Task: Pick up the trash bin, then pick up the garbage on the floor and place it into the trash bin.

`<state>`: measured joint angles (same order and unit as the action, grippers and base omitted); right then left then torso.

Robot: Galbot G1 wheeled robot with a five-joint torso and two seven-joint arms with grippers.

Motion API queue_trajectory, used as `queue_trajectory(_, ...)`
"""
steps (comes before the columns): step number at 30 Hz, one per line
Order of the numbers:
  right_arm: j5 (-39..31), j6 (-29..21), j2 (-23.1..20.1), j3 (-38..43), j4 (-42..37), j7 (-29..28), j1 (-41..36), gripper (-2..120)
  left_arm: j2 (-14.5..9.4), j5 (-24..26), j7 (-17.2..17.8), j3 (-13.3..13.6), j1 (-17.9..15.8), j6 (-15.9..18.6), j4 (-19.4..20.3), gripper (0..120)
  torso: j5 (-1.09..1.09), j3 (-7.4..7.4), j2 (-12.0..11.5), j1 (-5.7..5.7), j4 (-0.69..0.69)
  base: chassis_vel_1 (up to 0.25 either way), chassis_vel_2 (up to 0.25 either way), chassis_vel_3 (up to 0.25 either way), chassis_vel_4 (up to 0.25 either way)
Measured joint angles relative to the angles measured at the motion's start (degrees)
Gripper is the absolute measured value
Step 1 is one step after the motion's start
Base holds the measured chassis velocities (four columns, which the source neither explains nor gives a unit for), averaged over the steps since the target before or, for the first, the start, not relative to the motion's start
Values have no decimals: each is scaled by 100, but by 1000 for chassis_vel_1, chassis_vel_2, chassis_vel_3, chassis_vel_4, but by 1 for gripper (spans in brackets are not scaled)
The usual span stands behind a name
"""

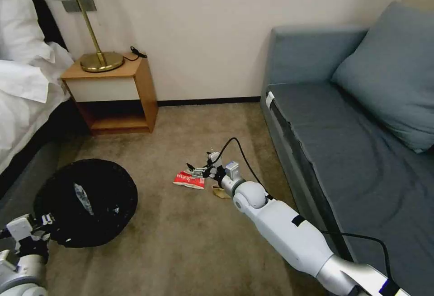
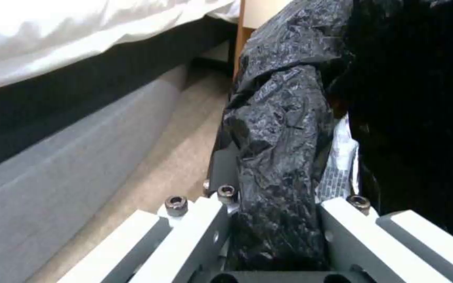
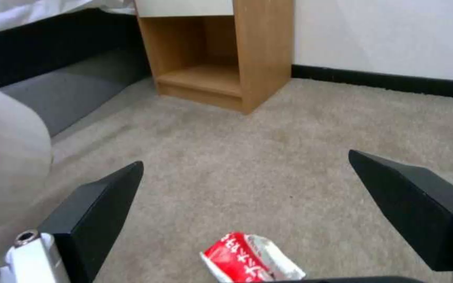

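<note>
The trash bin (image 1: pixel 86 202), round with a black bag liner, hangs low at my left. My left gripper (image 1: pixel 43 223) is shut on its near rim. In the left wrist view the gripper (image 2: pixel 276 220) clamps the crinkled black liner (image 2: pixel 279 149) over the rim. A silvery wrapper (image 1: pixel 84 199) lies inside the bin. My right gripper (image 1: pixel 199 169) is open just above the red-white packet (image 1: pixel 189 180) on the carpet. In the right wrist view the packet (image 3: pixel 250 261) lies between and below the black fingers (image 3: pixel 100 204). A tan paper bag (image 1: pixel 220 192) lies beside the right wrist.
A wooden nightstand (image 1: pixel 115 92) with a brass lamp (image 1: pixel 97 52) stands against the far wall. The bed (image 1: pixel 22 88) runs along the left and a grey sofa (image 1: pixel 352 142) along the right. A black cable (image 1: pixel 244 156) trails from the right wrist.
</note>
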<state>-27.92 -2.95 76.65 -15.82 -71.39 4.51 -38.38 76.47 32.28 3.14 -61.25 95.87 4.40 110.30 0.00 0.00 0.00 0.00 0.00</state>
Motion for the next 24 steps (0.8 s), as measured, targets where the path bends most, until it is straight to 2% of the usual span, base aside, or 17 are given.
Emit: queue_trajectory(24,255,3,-43,-147,-98,124,-140,100,-39,28,1,-43,74,-71,-16,3,0,0,0,0,-1,-132,128,129,-124)
